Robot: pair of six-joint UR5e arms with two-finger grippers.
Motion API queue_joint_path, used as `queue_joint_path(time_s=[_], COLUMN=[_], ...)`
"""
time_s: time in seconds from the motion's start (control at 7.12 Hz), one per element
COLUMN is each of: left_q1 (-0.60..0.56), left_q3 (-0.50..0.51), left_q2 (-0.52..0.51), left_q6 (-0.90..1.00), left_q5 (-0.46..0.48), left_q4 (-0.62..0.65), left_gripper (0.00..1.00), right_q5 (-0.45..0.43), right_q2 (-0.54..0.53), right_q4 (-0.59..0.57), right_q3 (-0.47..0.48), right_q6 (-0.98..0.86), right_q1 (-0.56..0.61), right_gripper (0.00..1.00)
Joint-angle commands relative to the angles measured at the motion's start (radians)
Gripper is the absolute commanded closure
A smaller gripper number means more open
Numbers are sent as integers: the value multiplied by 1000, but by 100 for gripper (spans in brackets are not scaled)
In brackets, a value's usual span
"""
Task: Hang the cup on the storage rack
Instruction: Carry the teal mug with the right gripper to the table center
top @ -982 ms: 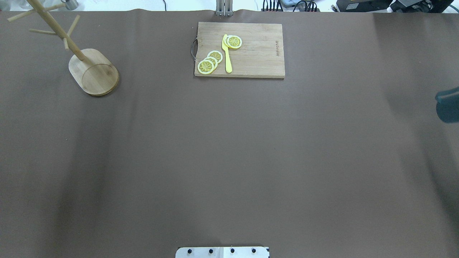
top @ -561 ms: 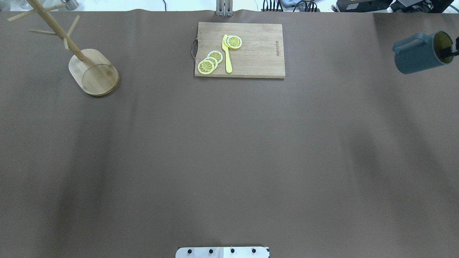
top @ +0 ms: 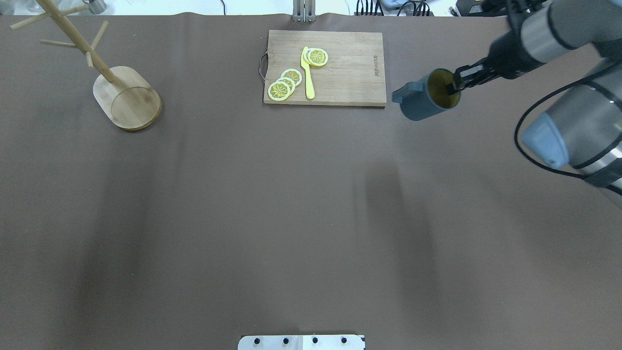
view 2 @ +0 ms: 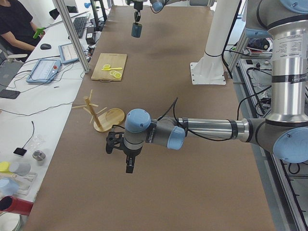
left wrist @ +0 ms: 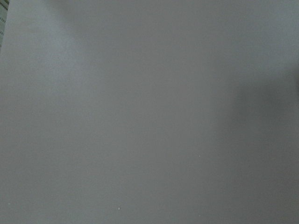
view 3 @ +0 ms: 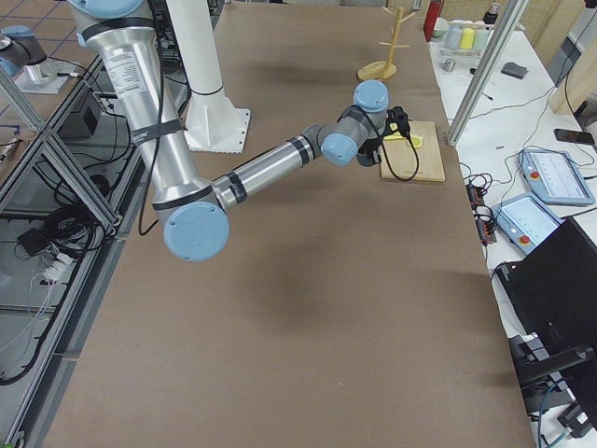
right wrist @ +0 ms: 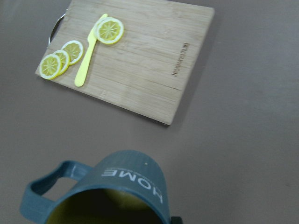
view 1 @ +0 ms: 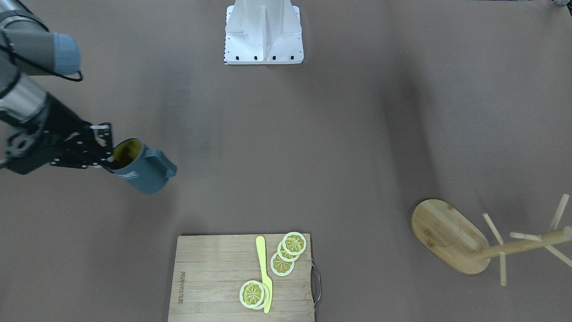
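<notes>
The right end effector [top: 454, 86] is pinching the rim of the cup [top: 419, 101], with one finger inside the mouth and the other against the outer wall. The cup is held off the table [top: 291, 218], tipped on its side, just beside the cutting board [top: 350, 73] at the board's short edge on the robot's right. Its loop handle points toward the board, and its yellowish inside faces away from it, toward the arm. The wrist view shows the word HOME on the smooth teal wall.

On the board lie a yellow knife [top: 307, 73] and lemon slices [top: 284, 83], toward the end far from the cup.

The storage rack [top: 127, 97] stands upright on the table well apart from the board, on the robot's left, with bare pegs.

The left end effector [view 2: 129, 166] shows only in the side view, hanging over the table far from the board. I cannot tell whether its fingers are spread or pressed together.
</notes>
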Motion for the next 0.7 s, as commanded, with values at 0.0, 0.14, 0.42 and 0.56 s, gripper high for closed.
queue_joint_path(time_s=[0.0, 0.14, 0.42, 0.56], left_q1=[21, 65, 169, 249], left_q3=[-15, -63, -158, -189], left_q2=[-31, -46, -100, -153], left_q6=[-5, -32, -150, -246], left_q5=[-133, -157, -157, -157], left_q4=[2, 4, -1, 1], left_gripper=[2, 2, 2, 2], right_q5=[-198, -231, -309, -335], right_q2=[217, 230, 257, 295], right_q4=[-264, -266, -266, -262], right_q3=[-8, -11, -47, -110], right_q6=[-78, -82, -82, -80], right_q1=[-204, -260, -320, -340], right_gripper=[100, 100, 100, 100])
